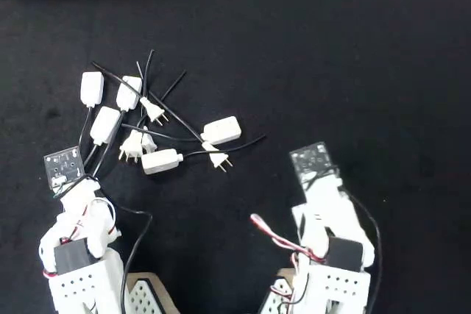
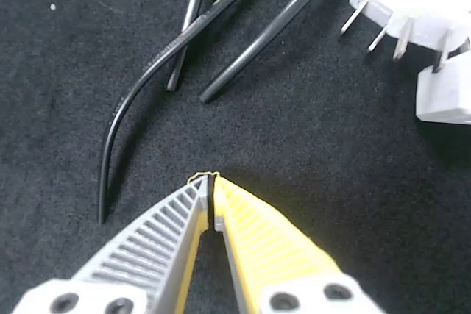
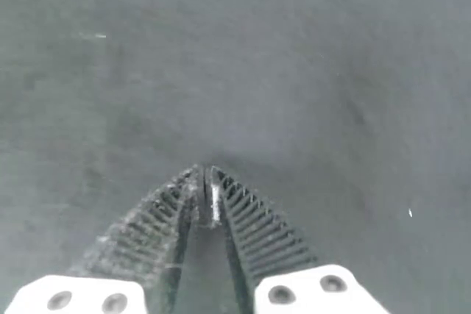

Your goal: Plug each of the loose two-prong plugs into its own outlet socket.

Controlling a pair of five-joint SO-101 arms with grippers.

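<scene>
White two-prong plugs (image 1: 153, 110) and white outlet sockets (image 1: 160, 161) are all in one tangle left of centre on the black cloth counter (image 1: 353, 71). Their black cords (image 1: 169, 90) cross over each other.
- **Sockets:** the high view shows five blocks. Three are on the far-left side of the pile and two on its right side.
- **Plugs:** four lie among the sockets with prongs bare, none seated. Two sit side by side mid-pile (image 1: 136, 145). One plug (image 1: 218, 156) lies just on the near side of the right-most block (image 1: 221, 130).

**Left side**
- The left arm (image 1: 77, 233) is at the near-left corner, with its wrist at the near edge of the pile.
- The left end effector (image 2: 211, 182) has its grey finger and yellow finger pressed together at the tips. It holds nothing and sits low over bare cloth.
- Past the tips, the left wrist view shows several cord runs (image 2: 243, 42).
- Farther out are plug prongs (image 2: 401, 16) and the corner of a socket block (image 2: 445, 93). None of these touch the fingers.

**Right side**
- The right arm (image 1: 327, 226) is at the near-right, well apart from the pile.
- The right end effector (image 3: 204, 178) has both dark fingers fully together and is empty, over plain black cloth.
</scene>
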